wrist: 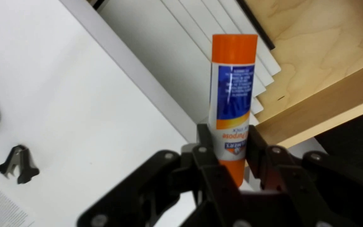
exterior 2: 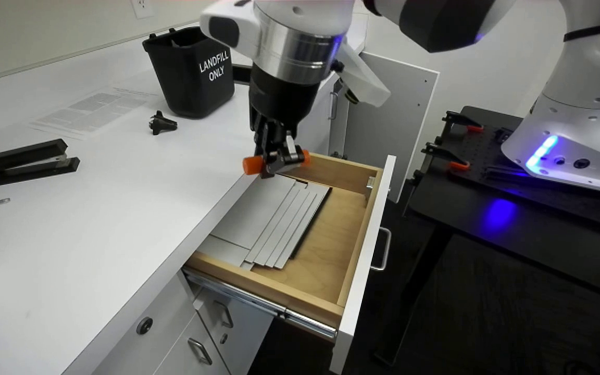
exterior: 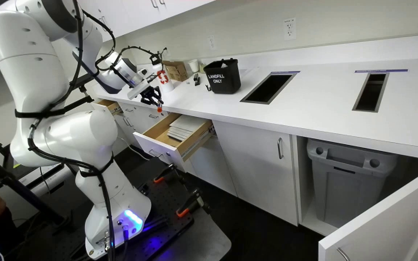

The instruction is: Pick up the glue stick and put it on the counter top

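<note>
Two orange ends, one glue stick [wrist: 233, 94], and the gripper [wrist: 228, 138] has it pinched between both black fingers [wrist: 204, 136]! The hold is off-centre, nearer one end, with the blue part of the label and one orange end reaching out past the fingertips. Up in the air, nearly level in an exterior view, the glue stick [exterior 2: 252, 165] hangs near the front edge of the counter top [exterior 2: 123, 224] and the pulled-out drawer [exterior 2: 326, 245], both of which lie behind it as the wrist camera looks on. Inside that drawer, what a spread: pale flat panels [exterior 2: 258, 211], overlapping like dealt cards across the wooden bottom. Over on the counter top, a black bin [exterior 2: 190, 80] lettered LANDFILL ONLY stands upright, a small black staple remover [exterior 2: 162, 124] just beside it, printed sheets [exterior 2: 91, 108] lying flat nearby, and a long black stapler [exterior 2: 13, 159] well apart from the bin. Further along, two dark cut-outs [exterior: 269, 87] are set in the surface, and beneath sits a grey bin [exterior: 343, 188], the door [exterior: 386, 221] before it swung wide.
</note>
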Controlling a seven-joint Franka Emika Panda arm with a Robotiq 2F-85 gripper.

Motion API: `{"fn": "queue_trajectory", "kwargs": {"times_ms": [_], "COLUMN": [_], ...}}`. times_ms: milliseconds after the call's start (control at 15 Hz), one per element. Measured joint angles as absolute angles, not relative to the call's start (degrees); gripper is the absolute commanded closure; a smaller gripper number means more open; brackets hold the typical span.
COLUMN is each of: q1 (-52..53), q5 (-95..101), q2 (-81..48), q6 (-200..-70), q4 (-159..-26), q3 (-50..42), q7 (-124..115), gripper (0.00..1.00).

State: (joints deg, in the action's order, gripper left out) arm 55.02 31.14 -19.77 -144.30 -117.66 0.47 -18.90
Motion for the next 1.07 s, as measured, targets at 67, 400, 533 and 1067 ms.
{"fn": "queue_trajectory", "kwargs": {"times_ms": [67,400,533,1067], "q1": [54.3,48.2,45.9,44.7], "q5": [31.1,26.8,24.1,24.3], "q2": [-19.8,-23.1,-26.0,-27.5], "q6": [-142.0,-128.5,-123.6,-123.2], "q4": [-115.3,-99.2,-92.8,-91.3], "q3": [0.7,4.2,6.0,7.2], "q7": [-18.3,-9.2,-5.4,-4.9], "gripper": [0.92,0.92,0.69,0.92]}}
